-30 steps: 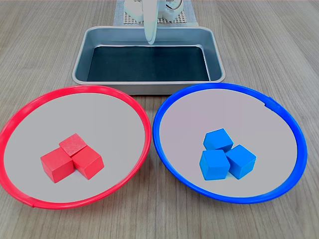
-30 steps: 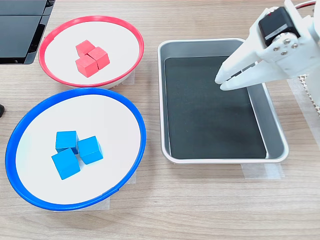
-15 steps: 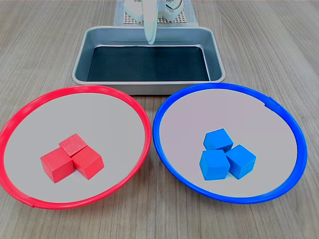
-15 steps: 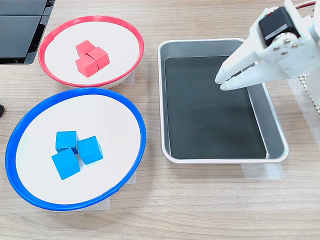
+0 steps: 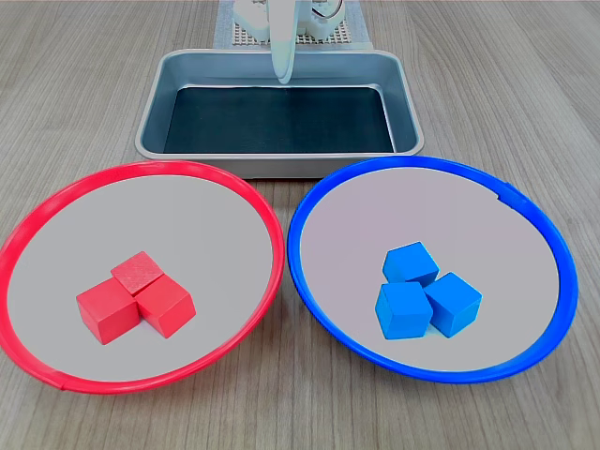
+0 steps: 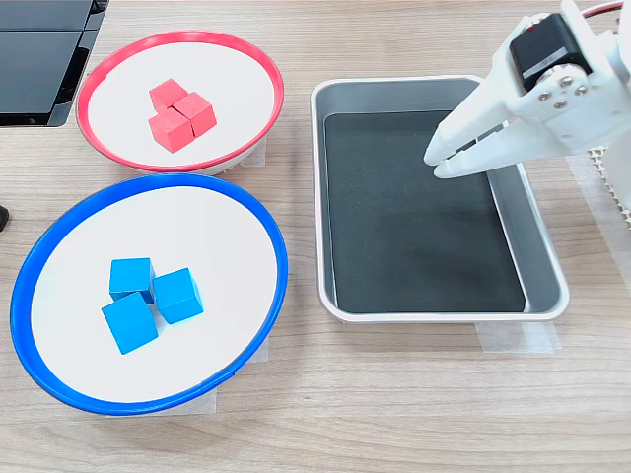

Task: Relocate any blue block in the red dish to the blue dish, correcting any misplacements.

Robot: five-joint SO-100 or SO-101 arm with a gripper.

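Note:
Three blue blocks (image 5: pixel 411 262) (image 6: pixel 131 278) sit clustered together in the blue dish (image 5: pixel 450 211) (image 6: pixel 197 227). The red dish (image 5: pixel 178 225) (image 6: pixel 232 84) holds three red cubes (image 5: pixel 136 298) (image 6: pixel 177 110) and no blue block in either exterior view. My white gripper (image 6: pixel 437 165) (image 5: pixel 282 75) hangs above the rectangular metal tray (image 5: pixel 155 112) (image 6: pixel 414 246), well away from both dishes. Its fingers (image 6: pixel 473 123) are shut with nothing between them.
The metal tray with its dark bottom holds nothing. A black flat object (image 6: pixel 39 59) lies at the second exterior view's top left, beside the red dish. A perforated white base mat (image 6: pixel 611 187) sits under the arm. Bare wood table (image 6: pixel 394 394) surrounds the dishes.

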